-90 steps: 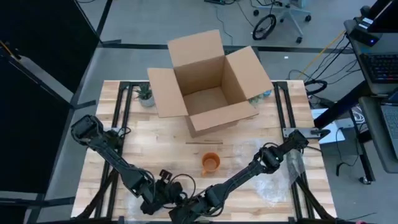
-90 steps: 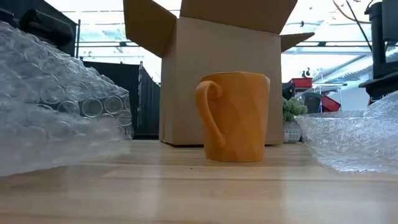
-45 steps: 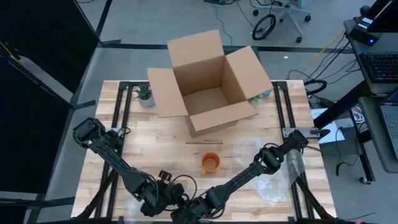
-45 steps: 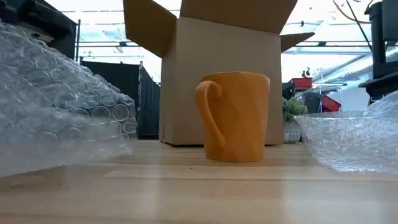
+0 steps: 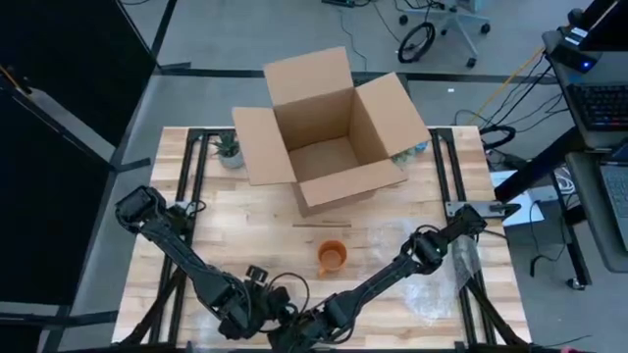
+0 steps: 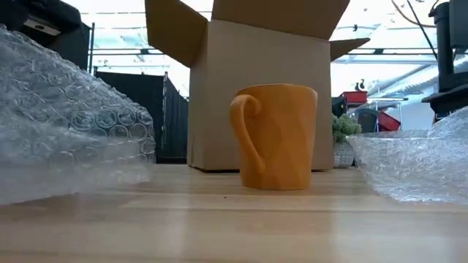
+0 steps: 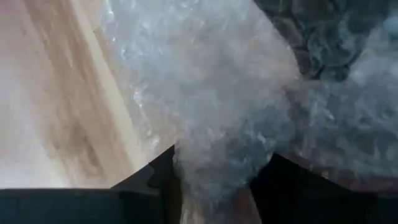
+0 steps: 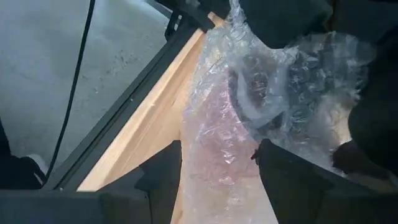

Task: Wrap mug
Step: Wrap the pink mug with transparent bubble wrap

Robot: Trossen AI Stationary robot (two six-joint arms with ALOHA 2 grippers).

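Step in hand: picking up the bubble wrap; wrapping proper has not begun.

Mug (image 5: 333,257) stands upright on the table (image 5: 245,221), bare, handle visible in the low view (image 6: 278,136). It sits just in front of the open box (image 5: 329,127), well apart from both grippers.

Both arms reach to the near table edge. Left gripper (image 7: 214,177) has a bunched fold of wrap (image 7: 211,93) between its fingers, which look closed on it. Right gripper (image 8: 217,165) also has wrap (image 8: 249,99) passing between its fingers; they stand open on either side of the sheet. In the high view the two grippers sit close together near the edge, left (image 5: 257,312) and right (image 5: 299,328), the sheet between them hard to make out.

Low view: a wrap sheet (image 6: 66,124) is raised off the table on one side of the mug; a second sheet (image 6: 417,164) lies on the other side, which I take to be the loose wrap by the right arm (image 5: 432,294).

Judgement: next move calls for carrying the held sheet from the edge toward the mug, closing the right grip too so it stays spread, then laying it flat beside or over the mug. Risk: the bunched fold may slip, or the sheet may drag and tip the mug.
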